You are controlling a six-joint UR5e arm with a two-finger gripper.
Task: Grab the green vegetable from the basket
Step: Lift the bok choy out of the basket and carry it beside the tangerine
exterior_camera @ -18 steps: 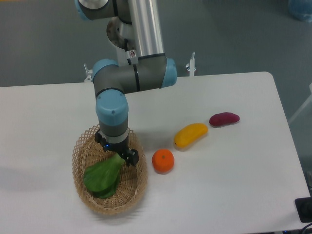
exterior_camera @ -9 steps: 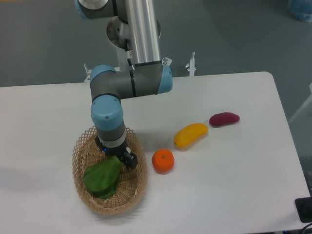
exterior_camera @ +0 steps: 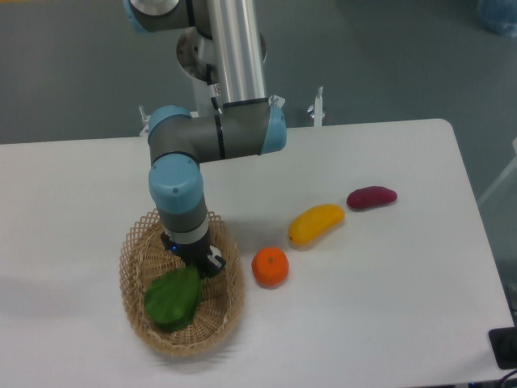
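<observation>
The green vegetable [exterior_camera: 173, 297] lies in the oval wicker basket [exterior_camera: 230, 301] at the front left of the table, its leaves pointing to the front left. My gripper [exterior_camera: 194, 263] points down into the basket, at the vegetable's upper right end. Its fingers close around that end, and the vegetable still rests on the basket floor. One dark fingertip [exterior_camera: 212, 260] shows beside the vegetable; the other is hidden behind the wrist.
An orange [exterior_camera: 270, 267] sits just right of the basket. A yellow mango-like fruit [exterior_camera: 316, 224] and a purple sweet potato [exterior_camera: 371, 197] lie further right. The table's front edge is close below the basket.
My gripper has sunk lower into the basket and shifted slightly left. The vegetable has turned and looks narrower, with its upper end drawn in between the fingers.
</observation>
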